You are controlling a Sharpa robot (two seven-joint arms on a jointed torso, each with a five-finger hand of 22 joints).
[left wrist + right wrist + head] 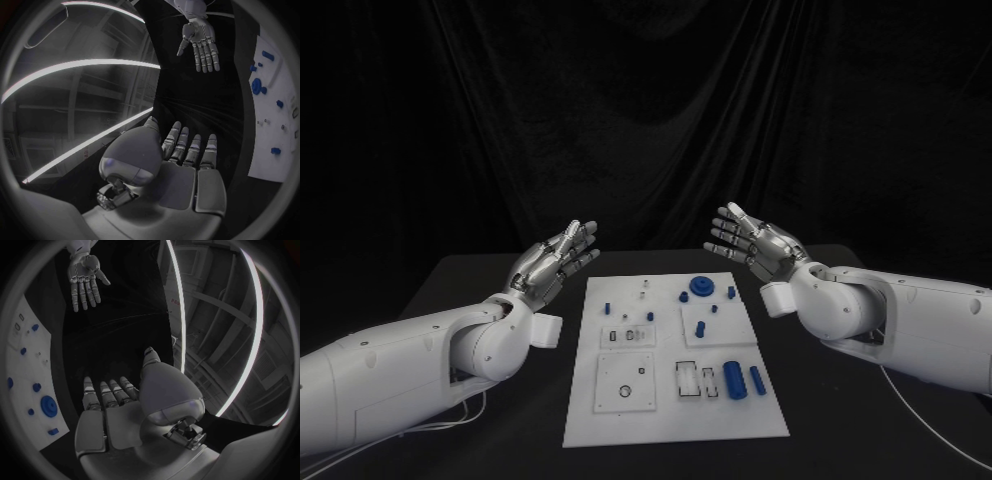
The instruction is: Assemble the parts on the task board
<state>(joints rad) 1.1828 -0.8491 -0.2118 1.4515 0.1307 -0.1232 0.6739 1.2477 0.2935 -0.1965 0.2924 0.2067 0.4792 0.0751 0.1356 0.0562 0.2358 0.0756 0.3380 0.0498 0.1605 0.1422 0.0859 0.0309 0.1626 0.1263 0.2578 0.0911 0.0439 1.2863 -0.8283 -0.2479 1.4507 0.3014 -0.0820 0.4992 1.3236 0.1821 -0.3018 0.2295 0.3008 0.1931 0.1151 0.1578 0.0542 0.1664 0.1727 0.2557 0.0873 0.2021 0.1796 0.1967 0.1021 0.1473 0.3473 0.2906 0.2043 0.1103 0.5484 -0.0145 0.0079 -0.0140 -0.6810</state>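
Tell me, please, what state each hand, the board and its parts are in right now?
Left hand: open, raised beside the board, holding nothing.
Right hand: open, raised beside the board, holding nothing.
Board: flat on the table, untouched.
Blue gear: on the board's far end.
Blue cylinders: lying side by side on the board.

One white board [672, 420] lies on the table [473, 290]. Two hands are raised, the left [557, 256] and the right [753, 240]. Small blue parts: one gear [702, 287], two cylinders [734, 381]; the others are too small to count.
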